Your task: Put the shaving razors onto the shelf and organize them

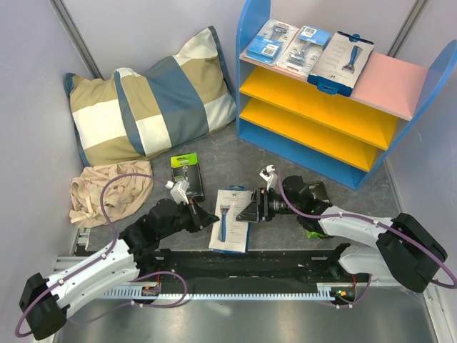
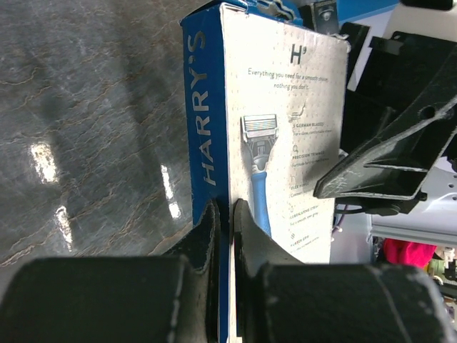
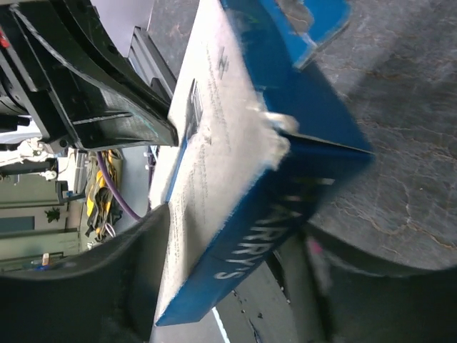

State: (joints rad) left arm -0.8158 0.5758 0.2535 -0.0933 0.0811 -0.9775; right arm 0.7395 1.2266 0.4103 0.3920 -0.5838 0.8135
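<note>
A flat white razor box (image 1: 230, 225) with blue sides is held up above the grey floor between my two grippers. My left gripper (image 1: 212, 218) is shut on its left edge; the left wrist view shows the fingers (image 2: 227, 207) pinching the box (image 2: 285, 107). My right gripper (image 1: 250, 209) is at the box's right edge, its jaws (image 3: 239, 236) open and straddling the box (image 3: 228, 121). A black-and-lime box (image 1: 187, 174) lies to the left. A lime corner (image 1: 312, 232) shows under my right arm. The shelf (image 1: 389, 82) holds two blister packs (image 1: 273, 39) (image 1: 305, 48) and a white box (image 1: 343, 61) on its pink top.
A checked pillow (image 1: 153, 103) leans in the back left corner. A beige cloth (image 1: 107, 193) lies bunched at the left. Grey walls close in the sides and back. The arms' mounting rail (image 1: 235, 286) runs along the near edge.
</note>
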